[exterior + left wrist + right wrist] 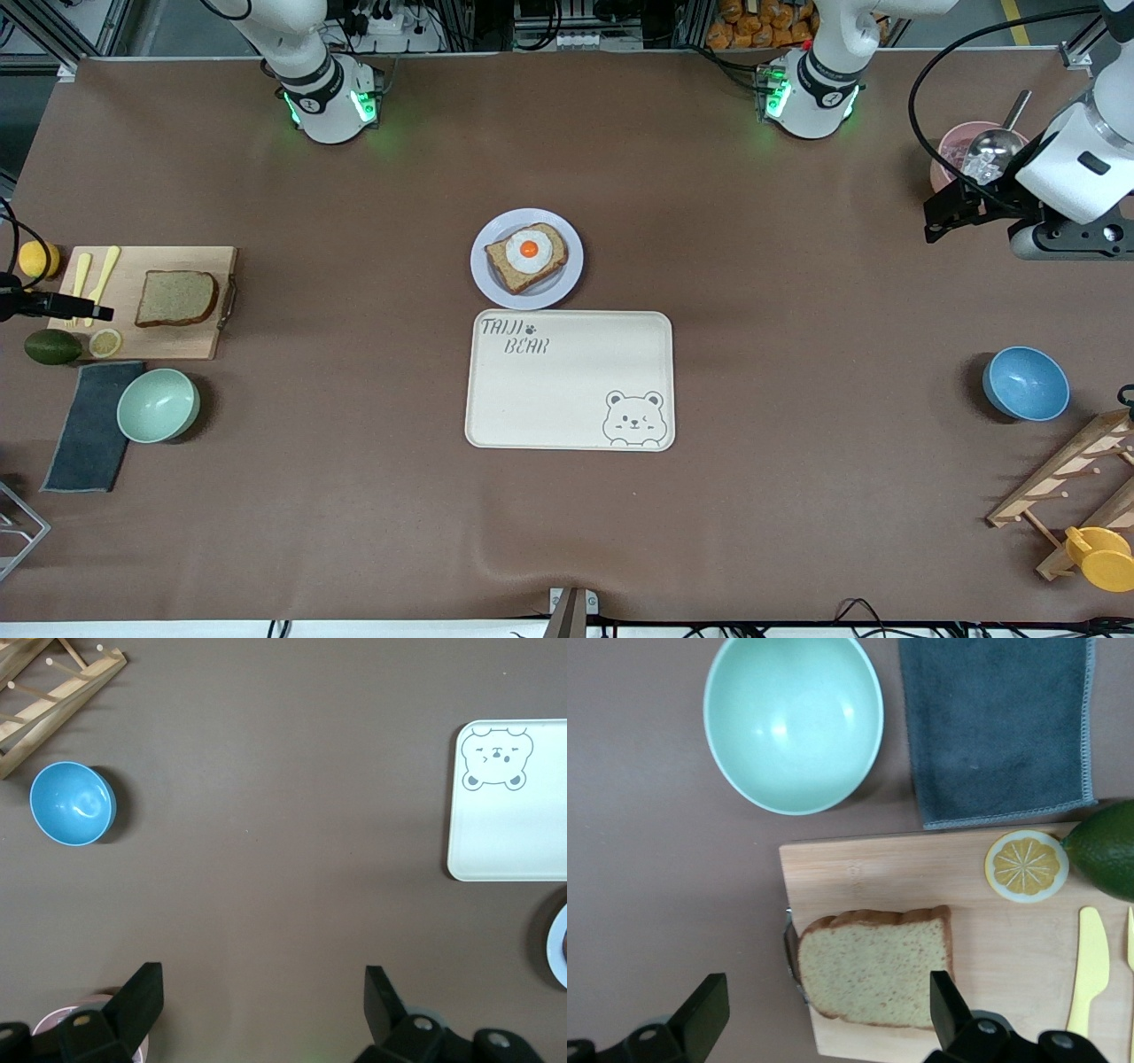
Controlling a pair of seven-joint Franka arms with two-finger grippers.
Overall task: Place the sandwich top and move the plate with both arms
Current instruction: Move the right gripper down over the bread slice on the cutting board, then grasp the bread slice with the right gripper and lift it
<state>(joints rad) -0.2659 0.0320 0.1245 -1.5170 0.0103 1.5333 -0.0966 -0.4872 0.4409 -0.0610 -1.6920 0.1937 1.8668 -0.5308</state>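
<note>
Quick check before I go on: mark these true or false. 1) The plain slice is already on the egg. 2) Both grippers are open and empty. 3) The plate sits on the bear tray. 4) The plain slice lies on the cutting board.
1) False: the sandwich top is apart from the egg bread.
2) True: left gripper, right gripper.
3) False: the plate rests on the table beside the tray.
4) True: it lies on the cutting board.

Tray (570,381) lettering: "TAIJI BEAR", handwritten-style, at one corner.
Tray drawing: a winking bear's face at the corner diagonally across.
</note>
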